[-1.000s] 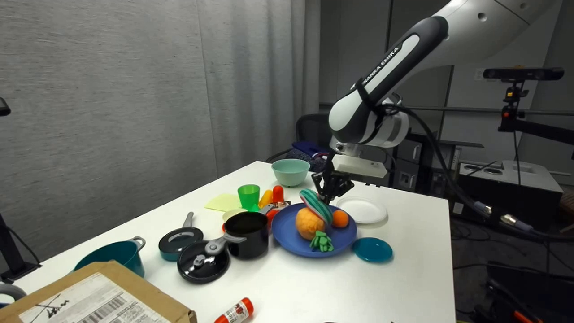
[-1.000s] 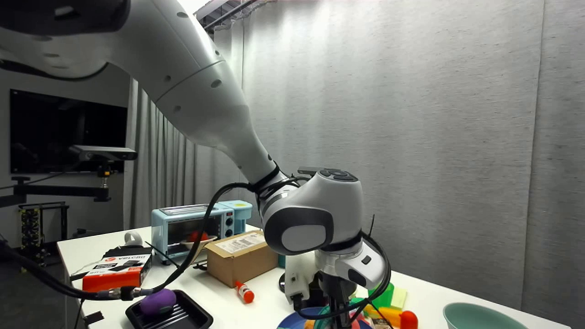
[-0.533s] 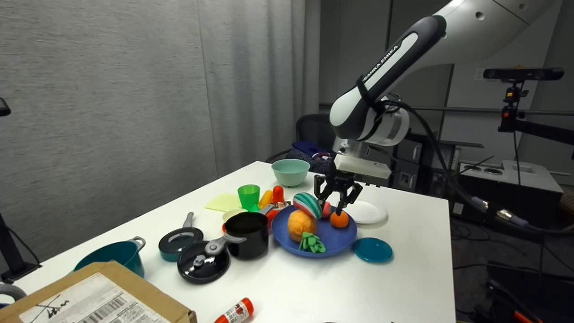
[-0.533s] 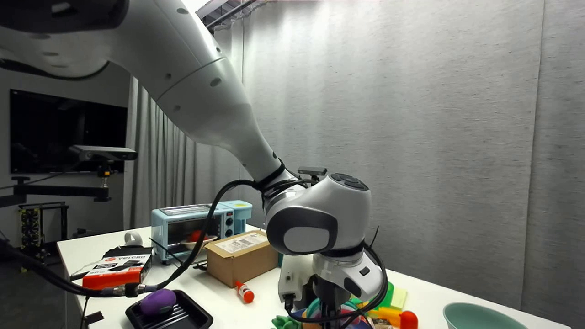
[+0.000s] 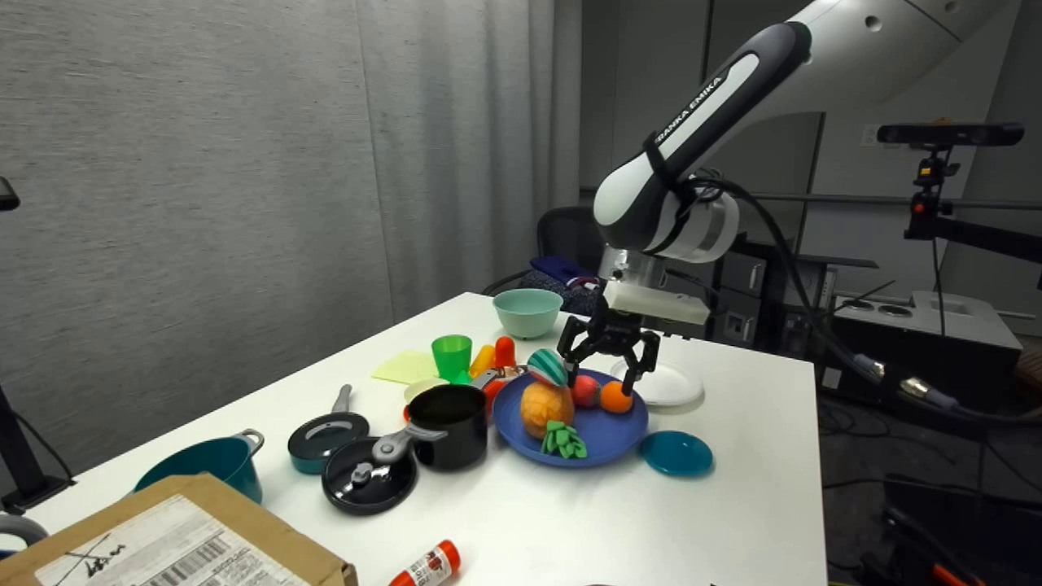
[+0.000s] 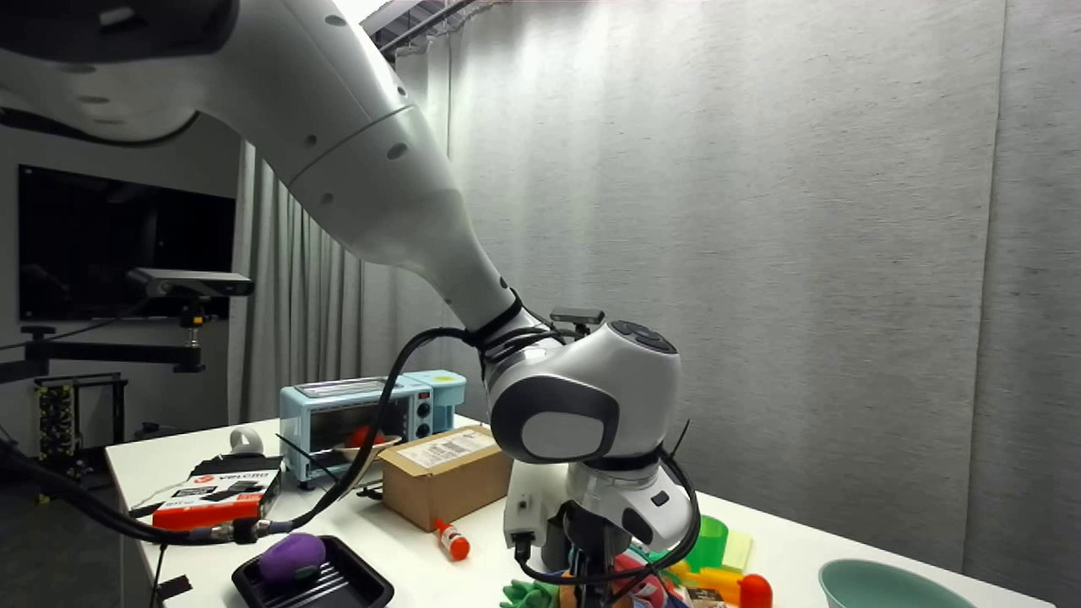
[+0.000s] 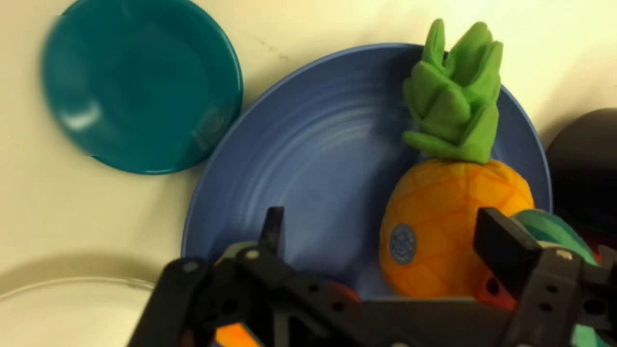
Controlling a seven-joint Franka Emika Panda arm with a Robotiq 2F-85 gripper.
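From here the claw (image 5: 601, 382) hangs pretty wide and empty over the blue plate (image 5: 615, 433), plush pineapple (image 7: 448, 193) just off toward the table edge (image 5: 350, 365) by the curtain (image 5: 244, 203), crown (image 7: 448, 106) facing away.

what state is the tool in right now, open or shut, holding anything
Tool: open, its fingers apart over the blue plate, with nothing gripped between them.
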